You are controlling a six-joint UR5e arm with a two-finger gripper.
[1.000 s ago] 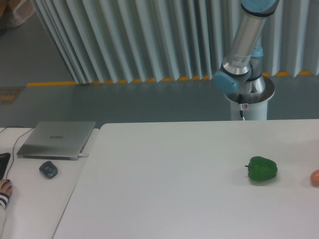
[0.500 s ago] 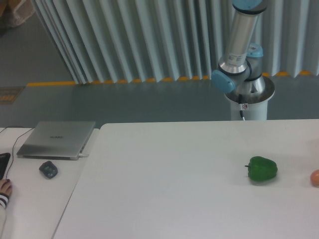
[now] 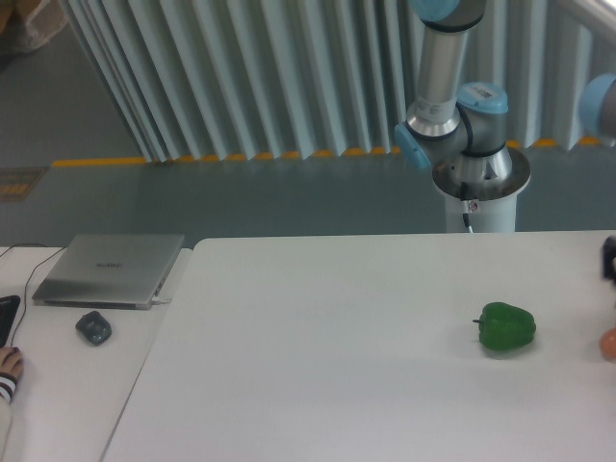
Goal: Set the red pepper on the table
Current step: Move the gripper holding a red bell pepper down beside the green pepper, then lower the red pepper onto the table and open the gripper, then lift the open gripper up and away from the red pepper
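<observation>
Red pepper nowhere in view; only a green pepper and the edge of an orange fruit on the white desk. Jaws out of frame, state unknowable. Probably mid-carry; next, lowering toward bare desk.

A single fixed camera looks down at a slant from the near side of the white table, facing 12 o'clock toward a pleated grey curtain. It sits at middle distance. The robot arm's base stands beyond the far edge at 1 o'clock, a laptop at 9 o'clock, and the green pepper at 3 o'clock.
</observation>
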